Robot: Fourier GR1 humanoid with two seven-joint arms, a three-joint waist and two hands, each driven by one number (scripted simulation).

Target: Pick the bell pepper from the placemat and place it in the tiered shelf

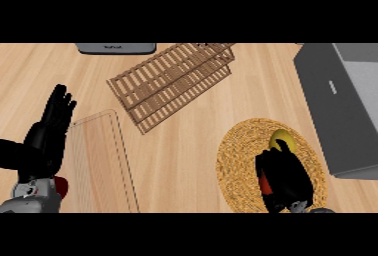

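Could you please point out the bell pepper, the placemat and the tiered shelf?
Bell pepper (282,139), head view, its red skin under the fingers.
Placemat (238,150), head view, its bare woven left side.
Tiered shelf (170,82), head view, its middle slats.

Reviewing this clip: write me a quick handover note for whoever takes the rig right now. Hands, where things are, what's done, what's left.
Right hand: over the round woven placemat, fingers curled down at the red bell pepper; whether they have closed on it is hidden.
Left hand: open, fingers up, resting at the left edge beside a cutting board.
Tiered shelf: slatted wood, up the counter left of the placemat, nothing in it.
Done: reach to the pepper.
Left: secure it, lift, carry up-left, set it in the shelf.
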